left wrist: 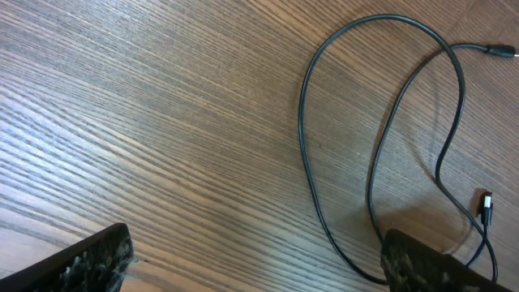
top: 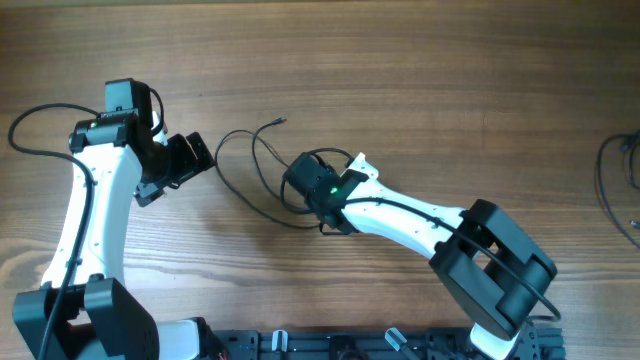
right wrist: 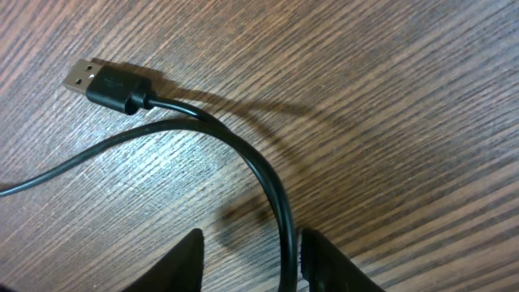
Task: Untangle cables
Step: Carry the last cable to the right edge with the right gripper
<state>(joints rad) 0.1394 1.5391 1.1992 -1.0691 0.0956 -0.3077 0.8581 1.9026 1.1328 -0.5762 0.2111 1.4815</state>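
The cable is laid in loose, open loops on the wooden table, just left of centre in the overhead view, between the two grippers. From the right gripper it is spread out toward 9 and 10 o'clock. The left gripper is held just beside the outer loop, on its 9 o'clock side. A second cable is seen at the 3 o'clock edge, well apart.

The left fingers are spread wide, and nothing is held between them. The right fingers are parted as well and set astride the cable, with bare wood visible on one side of it, so no pinch is shown.

The cable is judged to be light, thin and limp, with a smooth jacket that is likely to slide through a loose grip. A firmer hold is expected just behind the moulded USB plug, at 10 o'clock in the right wrist view, or behind the small plug, at 2 o'clock in the left wrist view. The metal tips are best left unsqueezed.

No brand, label or writing can be read anywhere.
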